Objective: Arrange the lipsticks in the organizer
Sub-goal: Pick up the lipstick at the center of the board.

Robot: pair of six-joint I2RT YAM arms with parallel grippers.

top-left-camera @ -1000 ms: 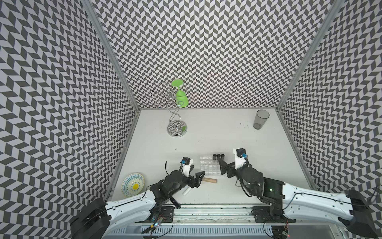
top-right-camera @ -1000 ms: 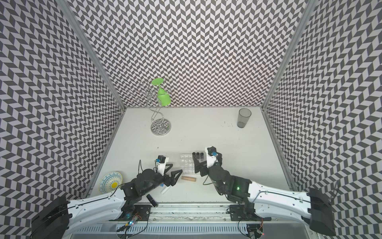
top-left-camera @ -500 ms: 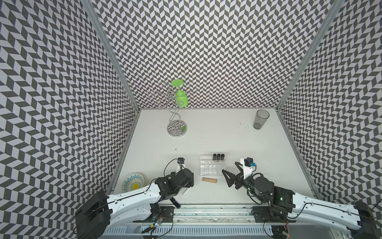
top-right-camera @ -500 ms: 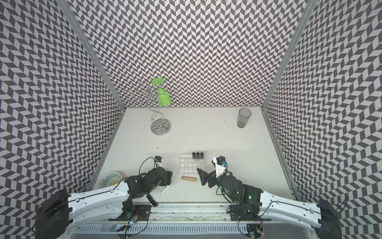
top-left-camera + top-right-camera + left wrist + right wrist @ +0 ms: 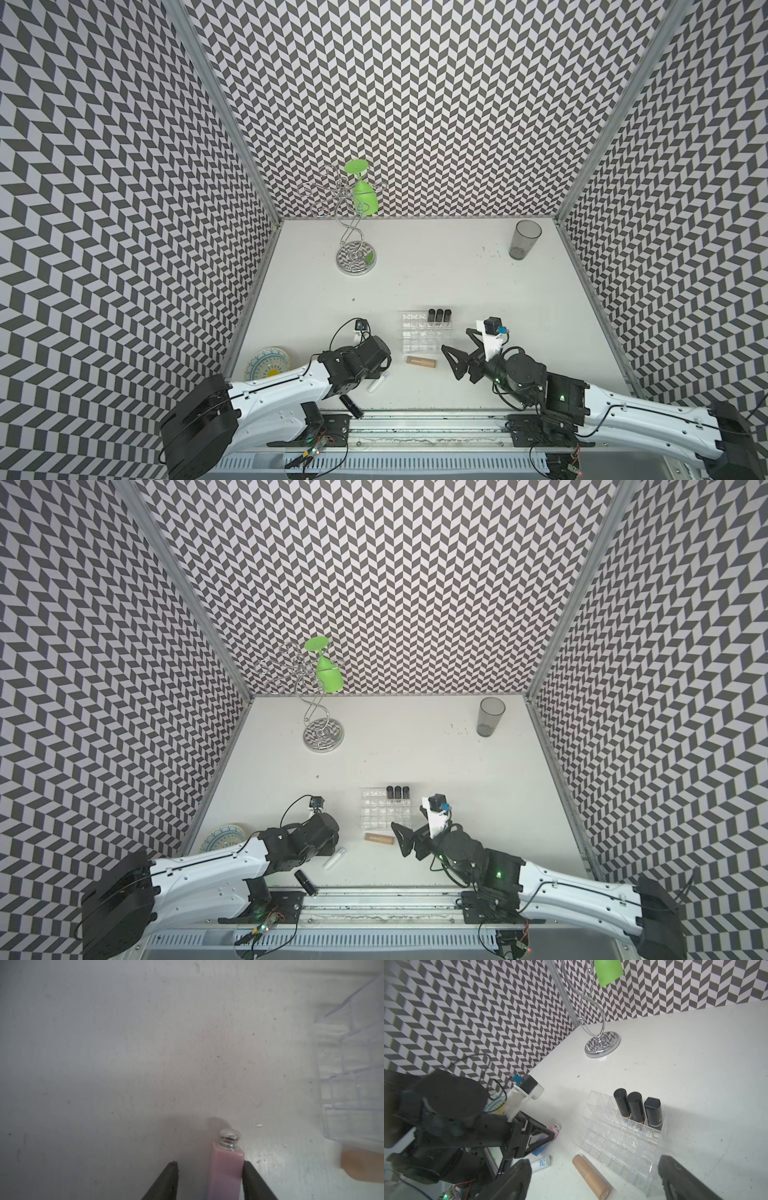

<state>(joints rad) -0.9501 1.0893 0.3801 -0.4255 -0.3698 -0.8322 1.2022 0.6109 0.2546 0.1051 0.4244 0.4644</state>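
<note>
The clear organizer point(image 5: 424, 338) point(image 5: 380, 812) holds three black lipsticks point(image 5: 439, 315) upright in its far row. A tan lipstick point(image 5: 421, 362) lies just in front of it. A white lipstick point(image 5: 378, 382) and a black one point(image 5: 351, 406) lie near the front edge. My left gripper point(image 5: 209, 1165) straddles the lying pink-to-blue lipstick point(image 5: 225, 1172). One finger touches it, and a gap shows at the other. My right gripper point(image 5: 593, 1167) is wide open and hovers over the tan lipstick point(image 5: 591, 1176) and the organizer's near side point(image 5: 618, 1142).
A chrome wire rack point(image 5: 356, 257) with a green glass point(image 5: 360, 191) hung on it stands at the back left. A grey tumbler point(image 5: 524, 239) is at the back right. A patterned plate point(image 5: 267, 362) lies by the left wall, beside my left arm.
My left gripper dropped low to the table at the left and its jaws narrowed around the pink-to-blue lipstick. My right arm drew back from the organizer toward the front, still open.
</note>
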